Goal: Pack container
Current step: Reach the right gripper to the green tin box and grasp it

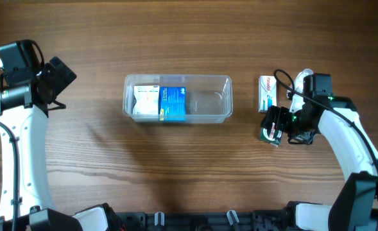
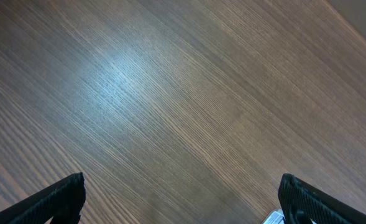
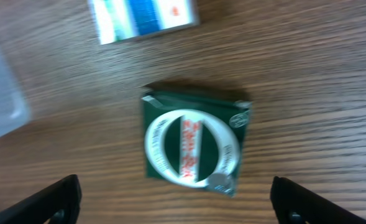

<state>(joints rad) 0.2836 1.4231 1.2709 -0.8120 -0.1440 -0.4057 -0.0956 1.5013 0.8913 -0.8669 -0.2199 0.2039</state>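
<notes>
While the right gripper point(image 3: 176, 202) hangs wide-jawed above the green box point(image 3: 195, 144), a skewed closure could nudge it into the neighbouring white carton point(image 3: 146, 15); the container point(image 1: 178, 97) sits mid-table, and the left gripper point(image 2: 181, 202) gapes over the table point(image 2: 170, 93).
</notes>
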